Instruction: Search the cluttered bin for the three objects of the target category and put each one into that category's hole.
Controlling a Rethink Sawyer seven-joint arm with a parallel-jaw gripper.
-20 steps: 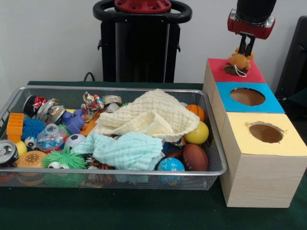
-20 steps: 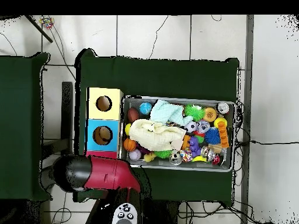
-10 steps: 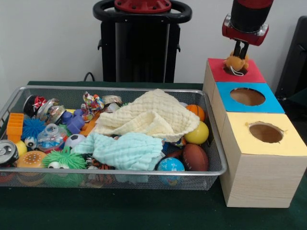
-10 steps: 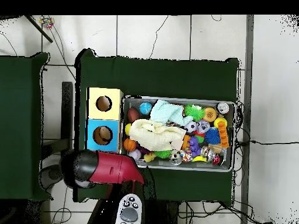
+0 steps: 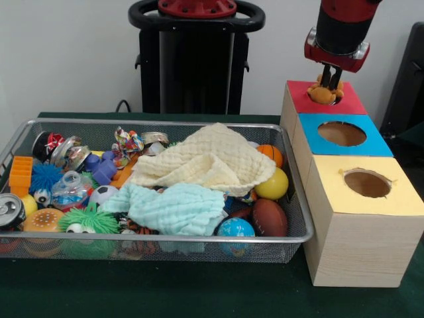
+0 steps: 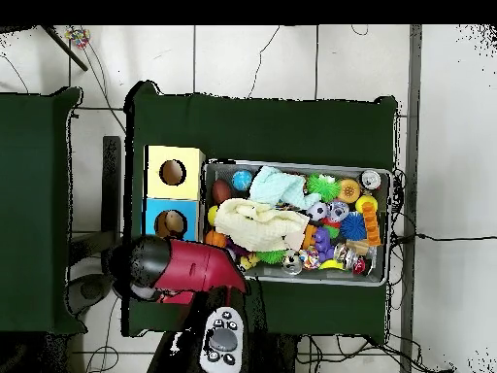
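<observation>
Two dark fingers (image 5: 330,74) hang below the red gripper (image 5: 329,81) collar and close narrow on a small orange plush toy (image 5: 322,93). Toy sits low at the hole in the red box top (image 5: 348,101), partly sunk into it; hole rim itself mostly hidden by toy. Arm (image 5: 339,26) is red w/ black section, entering from top edge, approx. vertical over the red box.

Box row, front view, far to near: red top, blue top (image 5: 375,142) w/ open round hole, yellow top (image 5: 397,195) w/ open round hole. Wood-grain sides. Boxes touch each other and stand just beside the wire bin (image 5: 299,236), right of it, on the green desk (image 5: 199,291).

Bin contents, front view:
- Cream cloth (image 5: 212,162), crumpled, centre, on top of pile.
- Pale blue cloth (image 5: 175,207), in front of cream cloth, overlapping its edge.
- Yellow ball (image 5: 273,185), basketball (image 5: 270,154) behind it, brown football (image 5: 269,216) and globe ball (image 5: 235,228) toward near right corner.
- Green spiky toy w/ eyes (image 5: 86,220), burger toy (image 5: 42,220), soda can (image 5: 10,211) at near left.
- Blue spiky ball (image 5: 45,176), orange block (image 5: 21,173), soccer ball (image 5: 103,194), misc. small items at left; details too small to tell.

Overhead view: arm (image 6: 180,272) covers the red box; blue box (image 6: 155,211) and yellow box (image 6: 184,155) show, bin (image 6: 388,228) beside them. Fingers not visible in this view.
</observation>
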